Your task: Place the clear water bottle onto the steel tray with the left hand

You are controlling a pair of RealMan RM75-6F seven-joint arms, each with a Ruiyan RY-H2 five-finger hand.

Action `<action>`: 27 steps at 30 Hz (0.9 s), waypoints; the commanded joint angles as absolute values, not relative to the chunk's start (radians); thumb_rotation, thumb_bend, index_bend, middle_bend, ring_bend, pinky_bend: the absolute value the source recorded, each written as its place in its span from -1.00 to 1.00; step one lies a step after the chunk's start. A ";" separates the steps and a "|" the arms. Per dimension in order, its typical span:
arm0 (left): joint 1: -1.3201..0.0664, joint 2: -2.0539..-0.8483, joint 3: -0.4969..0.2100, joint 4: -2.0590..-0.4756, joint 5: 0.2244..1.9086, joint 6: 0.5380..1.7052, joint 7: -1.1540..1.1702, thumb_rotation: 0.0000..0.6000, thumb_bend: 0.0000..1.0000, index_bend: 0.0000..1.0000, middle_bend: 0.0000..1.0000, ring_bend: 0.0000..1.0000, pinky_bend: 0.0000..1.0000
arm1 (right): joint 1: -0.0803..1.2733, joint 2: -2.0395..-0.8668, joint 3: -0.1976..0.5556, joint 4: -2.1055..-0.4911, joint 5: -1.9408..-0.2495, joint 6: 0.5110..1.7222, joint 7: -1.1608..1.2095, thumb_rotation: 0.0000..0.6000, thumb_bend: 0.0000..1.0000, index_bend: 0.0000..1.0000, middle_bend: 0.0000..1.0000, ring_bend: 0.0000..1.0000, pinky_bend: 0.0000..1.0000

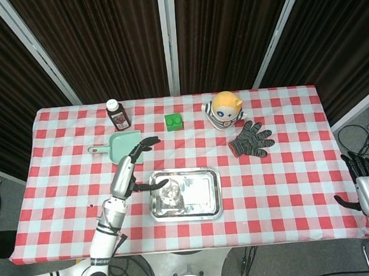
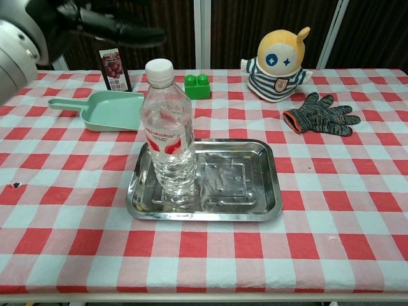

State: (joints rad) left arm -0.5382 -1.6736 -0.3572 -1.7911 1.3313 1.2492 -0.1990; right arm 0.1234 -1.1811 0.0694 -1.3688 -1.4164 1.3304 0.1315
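The clear water bottle [image 2: 168, 137] with a white cap stands upright on the left part of the steel tray [image 2: 242, 185]; from above the bottle [image 1: 167, 192] shows inside the tray [image 1: 202, 194]. My left hand [image 1: 129, 171] is open, fingers spread, lifted above the table to the left of the tray and apart from the bottle. In the chest view the left hand [image 2: 83, 19] is at the top left, high above the table. My right hand [image 1: 367, 184] hangs open off the table's right edge.
A green dustpan [image 2: 102, 102] lies left of the tray, with a dark juice bottle [image 2: 113, 67] behind it. A green block [image 2: 197, 86], a yellow plush toy [image 2: 280, 57] and a grey glove [image 2: 322, 113] sit along the back and right.
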 commanded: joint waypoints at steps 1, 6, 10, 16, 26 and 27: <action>-0.546 -1.591 -0.431 -1.881 1.286 1.253 -0.150 1.00 -1.00 -0.55 -0.37 -0.53 -0.47 | 0.124 -1.182 0.070 -1.368 -1.415 1.329 0.132 1.00 -0.80 -1.00 -1.00 -1.00 -1.00; -0.516 -1.480 -0.468 -1.938 1.193 1.272 -0.045 1.00 -0.98 -0.55 -0.36 -0.53 -0.45 | 0.126 -1.184 0.070 -1.370 -1.416 1.327 0.127 1.00 -0.80 -1.00 -1.00 -1.00 -1.00; -0.486 -1.394 -0.454 -1.877 1.160 1.273 0.006 1.00 -0.72 -0.50 -0.35 -0.53 -0.44 | 0.125 -1.185 0.066 -1.372 -1.423 1.331 0.123 1.00 -0.80 -1.00 -1.00 -1.00 -1.00; -0.410 -1.289 -0.337 -1.644 1.341 1.347 0.034 1.00 -0.62 -0.42 -0.35 -0.53 -0.44 | 0.125 -1.189 0.064 -1.369 -1.426 1.333 0.118 1.00 -0.80 -1.00 -1.00 -1.00 -1.00; -0.267 -1.157 -0.098 -1.470 1.527 1.403 0.104 1.00 -0.75 -0.41 -0.38 -0.56 -0.48 | 0.123 -1.188 0.061 -1.372 -1.435 1.342 0.121 1.00 -0.80 -1.00 -1.00 -1.00 -1.00; -0.250 -1.150 -0.083 -1.476 1.527 1.412 0.102 1.00 -0.76 -0.41 -0.38 -0.56 -0.48 | 0.123 -1.187 0.061 -1.372 -1.436 1.343 0.120 1.00 -0.80 -1.00 -1.00 -1.00 -1.00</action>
State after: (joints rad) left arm -0.2765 -1.1673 -0.1064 -1.4770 1.5160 1.3905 0.0980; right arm 0.1226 -1.1873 0.0611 -1.3722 -1.4360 1.3430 0.1200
